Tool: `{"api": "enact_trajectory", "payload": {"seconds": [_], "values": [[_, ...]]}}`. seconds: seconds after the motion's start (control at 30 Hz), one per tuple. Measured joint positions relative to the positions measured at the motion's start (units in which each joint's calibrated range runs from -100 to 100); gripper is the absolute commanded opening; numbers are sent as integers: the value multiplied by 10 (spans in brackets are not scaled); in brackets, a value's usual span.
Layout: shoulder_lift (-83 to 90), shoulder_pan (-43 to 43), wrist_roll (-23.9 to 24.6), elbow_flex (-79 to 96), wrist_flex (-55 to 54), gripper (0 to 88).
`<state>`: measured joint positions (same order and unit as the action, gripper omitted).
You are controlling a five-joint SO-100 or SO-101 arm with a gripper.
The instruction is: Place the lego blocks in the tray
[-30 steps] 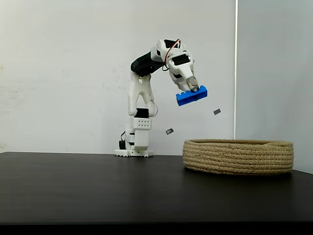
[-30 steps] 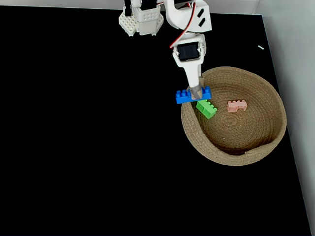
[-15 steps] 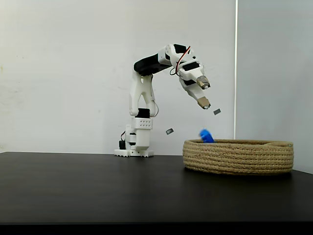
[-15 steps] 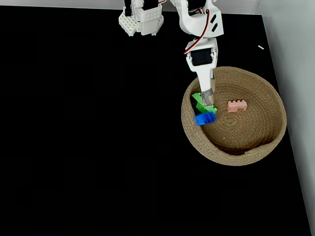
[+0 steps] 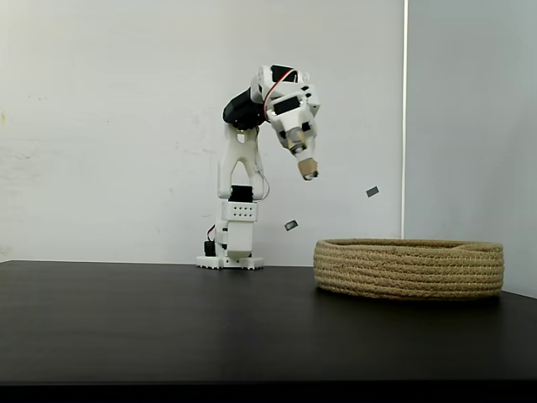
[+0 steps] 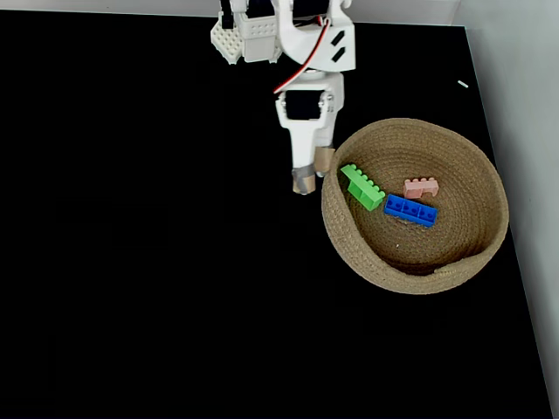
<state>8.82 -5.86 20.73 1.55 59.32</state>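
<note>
The tray (image 6: 351, 255) is a wide round basket of coiled tan rope at the right of the black table; from the side only its wall (image 5: 409, 269) shows. Three lego blocks lie inside it: a green one (image 6: 362, 187) near the left wall, a blue one (image 6: 410, 209) towards the middle and a pale pink one (image 6: 421, 186) just above the blue one. My gripper (image 6: 313, 171) hangs open and empty just outside the tray's left rim. In the side-on fixed view the gripper (image 5: 302, 158) is well above the table, left of the tray.
The arm's white base (image 6: 249, 35) stands at the table's far edge, seen from the side in front of the white wall (image 5: 231, 243). A pale wall (image 6: 524, 131) borders the table on the right, close to the tray. Bare black tabletop (image 6: 157, 244) spreads to the left.
The gripper, shut on the blue block over the tray's rim, opened; the block fell and now lies in the tray. The arm then swung back left, out from over the tray.
</note>
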Motion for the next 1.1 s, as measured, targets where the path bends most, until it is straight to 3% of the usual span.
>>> {"api": "enact_trajectory", "payload": {"seconds": [0.2, 0.4, 0.8, 1.1], "values": [[113, 57, -27, 130, -6, 3], [350, 78, -56, 422, -118, 3], [795, 54, -160, 834, -158, 3], [889, 72, -206, 974, -150, 2]]}}
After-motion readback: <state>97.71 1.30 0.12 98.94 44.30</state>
